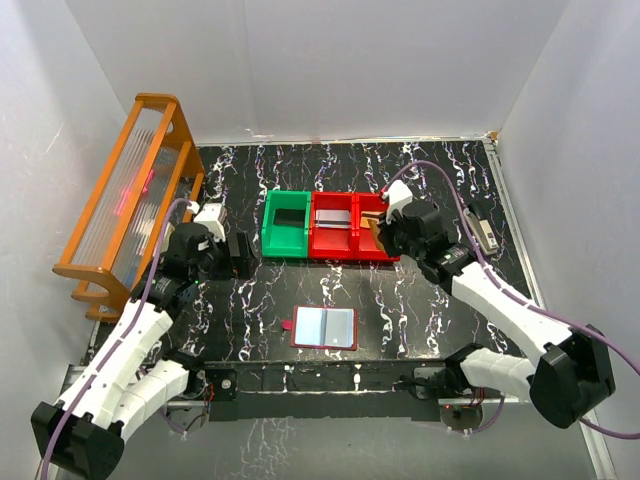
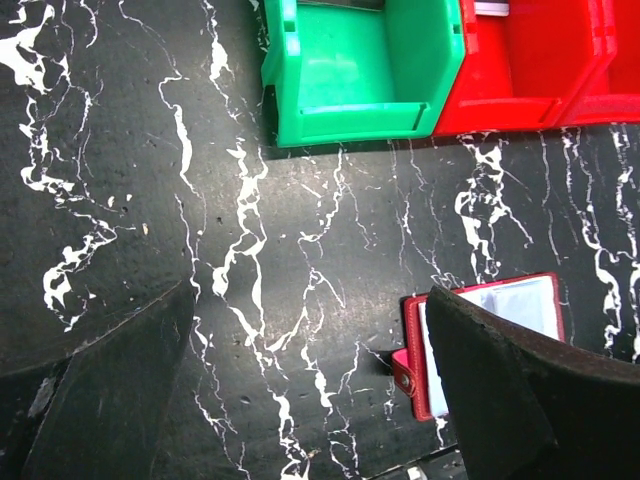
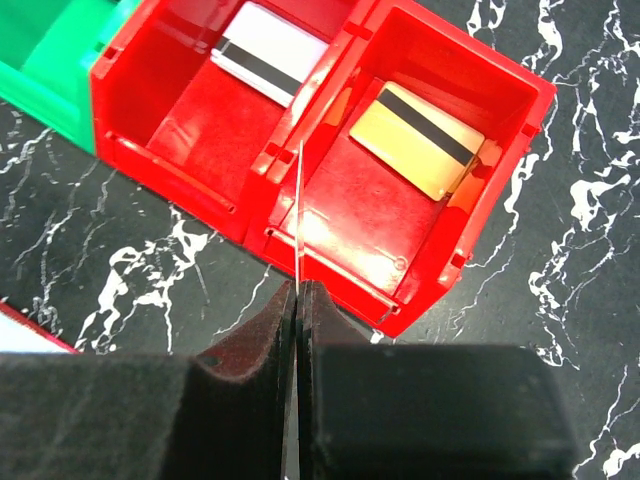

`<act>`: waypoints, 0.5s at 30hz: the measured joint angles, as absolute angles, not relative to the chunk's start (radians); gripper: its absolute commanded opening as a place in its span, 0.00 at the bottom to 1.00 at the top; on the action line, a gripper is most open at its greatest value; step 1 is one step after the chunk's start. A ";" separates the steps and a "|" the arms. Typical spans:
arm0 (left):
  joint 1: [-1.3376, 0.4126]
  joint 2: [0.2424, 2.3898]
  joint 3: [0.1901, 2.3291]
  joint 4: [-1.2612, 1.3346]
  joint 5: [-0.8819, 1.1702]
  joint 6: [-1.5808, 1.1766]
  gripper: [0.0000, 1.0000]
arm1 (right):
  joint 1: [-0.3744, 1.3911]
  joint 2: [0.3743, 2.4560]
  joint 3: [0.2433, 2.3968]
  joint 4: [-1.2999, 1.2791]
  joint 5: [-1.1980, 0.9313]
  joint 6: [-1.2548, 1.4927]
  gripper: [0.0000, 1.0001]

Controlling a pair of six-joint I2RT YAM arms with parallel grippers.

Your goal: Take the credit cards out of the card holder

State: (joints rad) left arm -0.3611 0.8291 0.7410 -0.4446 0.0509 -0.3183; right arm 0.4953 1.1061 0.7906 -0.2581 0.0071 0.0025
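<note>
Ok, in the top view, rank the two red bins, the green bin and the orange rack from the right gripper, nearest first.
1. Right red bin, directly under the right gripper pinching a credit card.
2. Middle red bin, next leftward.
3. Green bin, left end of the row.
4. Orange rack, far left.

The table [image 1: 420, 300] is a smooth black marble-look top with white veins and a faint sheen, and the green bin [image 2: 345, 75] and red bins [image 3: 170, 165] are glossy moulded plastic. The card holder [image 1: 324, 328] has a dark-red leather-like cover and pale clear plastic sleeves, while the gold card [image 3: 425, 140] and white card [image 3: 265, 55] look like smooth plastic, each with a black stripe. The left gripper [image 2: 310, 300] has matt black, finely grainy fingers [image 2: 520, 390], the held card [image 3: 298, 200] in the right gripper [image 3: 300, 300] shows only a thin pale edge, and the rack [image 1: 160, 100] is varnished orange wood.
</note>
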 measured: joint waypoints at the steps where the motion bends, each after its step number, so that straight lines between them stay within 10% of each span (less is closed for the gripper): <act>1: -0.361 0.829 0.734 -0.438 0.045 -0.313 0.99 | 0.495 1.122 0.795 -0.257 0.019 0.001 0.00; 14: -0.361 0.848 0.705 -0.389 0.003 -0.271 0.99 | 0.450 1.423 0.942 -0.236 0.083 -0.002 0.00; 15: -0.361 0.847 0.705 -0.388 0.003 -0.269 0.99 | 0.449 1.450 0.951 -0.224 0.094 -0.002 0.48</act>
State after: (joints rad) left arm -0.3611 0.8471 0.7048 -0.3882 0.0029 -0.2691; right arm 0.4492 1.4502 0.9508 -0.2241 0.0937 -0.0025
